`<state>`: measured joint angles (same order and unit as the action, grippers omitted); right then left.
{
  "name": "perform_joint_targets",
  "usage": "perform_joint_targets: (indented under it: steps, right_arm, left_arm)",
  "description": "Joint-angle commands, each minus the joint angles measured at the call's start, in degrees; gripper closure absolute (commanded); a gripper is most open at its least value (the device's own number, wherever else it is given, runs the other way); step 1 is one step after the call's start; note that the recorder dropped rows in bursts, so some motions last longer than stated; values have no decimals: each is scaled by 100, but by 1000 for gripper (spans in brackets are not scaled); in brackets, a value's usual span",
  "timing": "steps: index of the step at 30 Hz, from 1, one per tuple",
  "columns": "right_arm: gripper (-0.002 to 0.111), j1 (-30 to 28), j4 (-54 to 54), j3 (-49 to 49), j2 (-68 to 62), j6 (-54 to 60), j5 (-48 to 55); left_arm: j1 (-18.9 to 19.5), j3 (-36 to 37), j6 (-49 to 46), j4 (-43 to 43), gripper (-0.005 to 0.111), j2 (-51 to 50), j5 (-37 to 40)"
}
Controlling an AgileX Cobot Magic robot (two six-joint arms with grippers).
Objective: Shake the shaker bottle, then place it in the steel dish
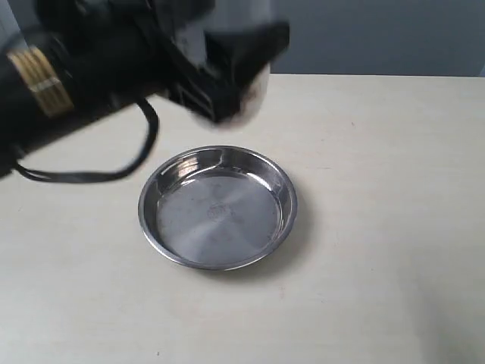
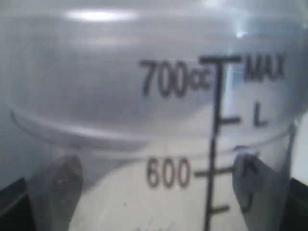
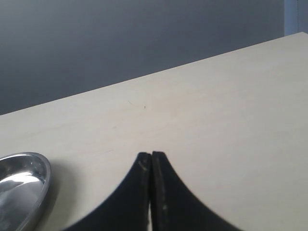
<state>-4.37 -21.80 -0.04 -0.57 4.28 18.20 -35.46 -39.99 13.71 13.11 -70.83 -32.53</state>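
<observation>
My left gripper [image 1: 223,76] hangs blurred above the table's far side, behind the steel dish [image 1: 217,207], and is shut on the shaker bottle [image 1: 258,87]. Only a frosted edge of the bottle shows past the black arm. In the left wrist view the bottle's clear wall [image 2: 144,110] fills the picture with its printed 600 and 700cc marks, and the fingers [image 2: 57,185] press it from both sides. The dish is round, shiny and holds nothing. My right gripper [image 3: 151,156] is shut on nothing, held well above the table, away from the dish. The bottle's neck and granules are hidden.
A black cable [image 1: 114,171] loops down from the left arm toward the table, left of the dish. The pale wooden table [image 1: 379,227] ends at a grey wall [image 1: 379,34] at the back.
</observation>
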Motion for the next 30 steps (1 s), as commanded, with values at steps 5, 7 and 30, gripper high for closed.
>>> perform_joint_targets:
  steps: [5,7,30]
  right_arm:
    - [109,-18,7,4,28,15,-61]
    - [109,-18,7,4,28,15,-61]
    - [109,-18,7,4,28,15,-61]
  left_arm:
    - [40,936,-708,-1425,106,-1661,-311]
    - [-13,840,-695,-939,106,-1351,-373]
    - [-10,1139,-1077,-1232,106,-1501,-546]
